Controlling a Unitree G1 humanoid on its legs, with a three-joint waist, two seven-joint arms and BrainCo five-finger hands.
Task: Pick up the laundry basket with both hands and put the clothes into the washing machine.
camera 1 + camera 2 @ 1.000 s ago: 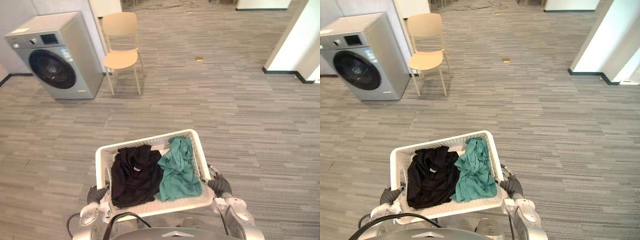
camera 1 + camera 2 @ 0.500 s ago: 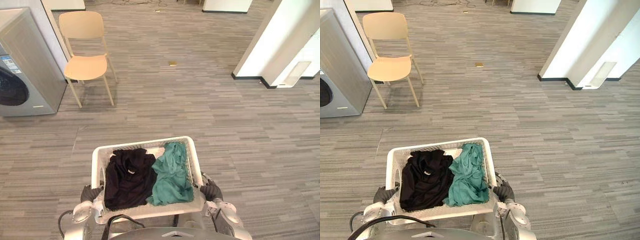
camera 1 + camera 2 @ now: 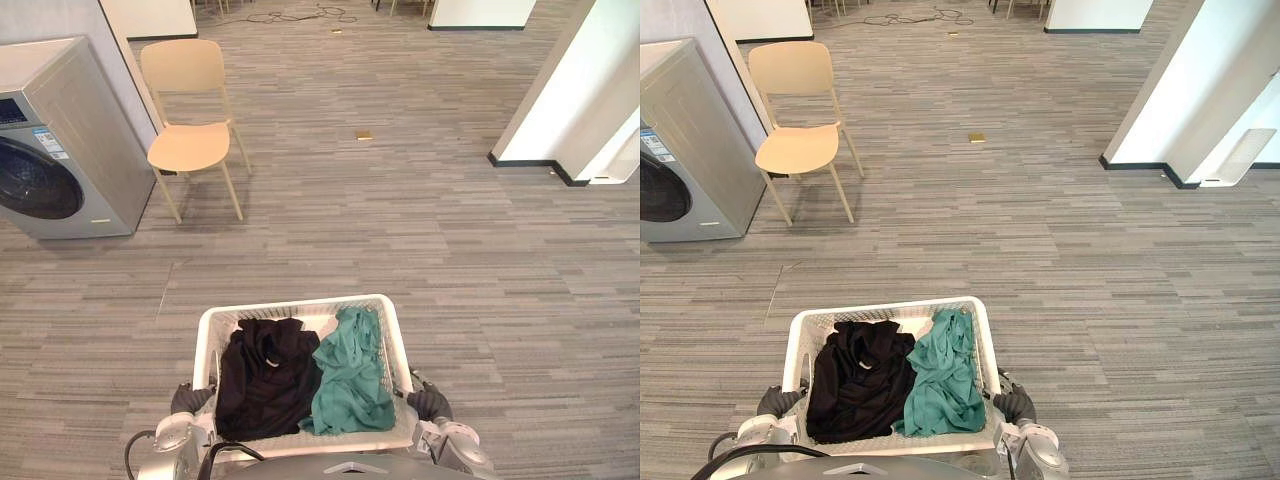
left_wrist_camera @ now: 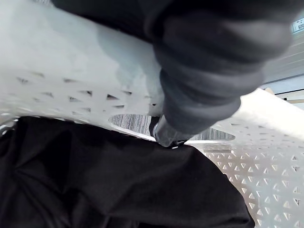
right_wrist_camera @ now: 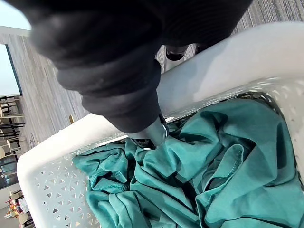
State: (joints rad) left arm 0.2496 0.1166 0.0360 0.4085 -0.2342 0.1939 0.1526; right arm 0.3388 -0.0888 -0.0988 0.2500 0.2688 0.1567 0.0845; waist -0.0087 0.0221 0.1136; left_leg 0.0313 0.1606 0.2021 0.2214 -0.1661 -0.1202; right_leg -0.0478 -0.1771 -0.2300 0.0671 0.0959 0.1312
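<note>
Basket [image 3: 290, 305] w/ clothes [image 3: 268, 382] held by left hand [image 3: 188, 398], right hand [image 3: 430, 402]

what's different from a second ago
The whole robot turned: the washing machine and chair slid toward the view's left edge, then partway back. The left hand and right hand still grip the laundry basket by its sides, and the black garment and teal garment lie in it as before.

Washer [image 3: 60, 150] cut off by the left edge. Left hand [image 3: 190, 397] and right hand [image 3: 430, 403] are in view at the basket [image 3: 300, 304] sides, gripping it. Basket bottom hidden under clothes [image 3: 268, 385]. Tan speck [image 3: 364, 135] on the floor [image 3: 450, 260] too small to tell.
</note>
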